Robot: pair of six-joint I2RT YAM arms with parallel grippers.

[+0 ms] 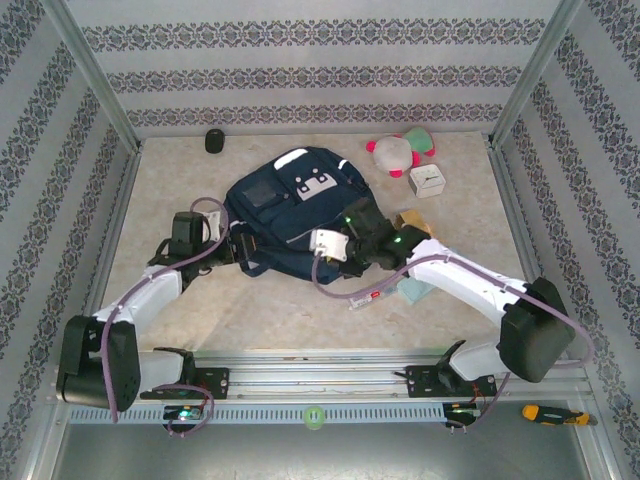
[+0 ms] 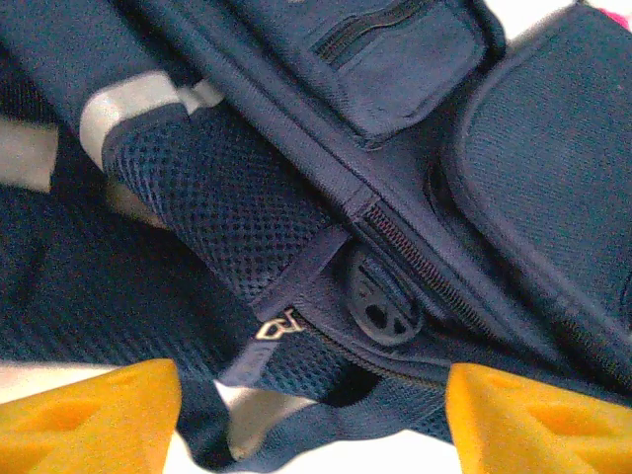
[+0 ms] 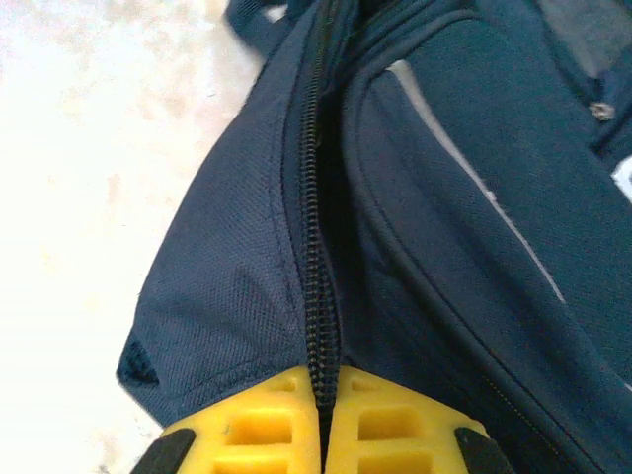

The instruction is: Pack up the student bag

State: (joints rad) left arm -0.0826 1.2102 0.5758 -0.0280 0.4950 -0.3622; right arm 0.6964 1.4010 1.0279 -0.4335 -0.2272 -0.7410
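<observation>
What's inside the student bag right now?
Nothing can be seen inside. The student bag lies unzipped, and in the right wrist view its opening's edge has a single row of zipper teeth down to the right claw, which pinches it. Any contents are covered by fabric.

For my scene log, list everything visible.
navy blue fabric backpack: one, navy, centre
small black object: one, black, back left
plush toy: one, multicoloured, back right
white cube box: one, white, beside toy
tan cardboard box: one, tan, by right arm
teal item: one, teal, under right arm
green tape ring: one, green, front rail
orange-handled screwdriver: one, orange, front right
left end effector: one, yellow, open by backpack
right end effector: one, yellow, shut on backpack
</observation>
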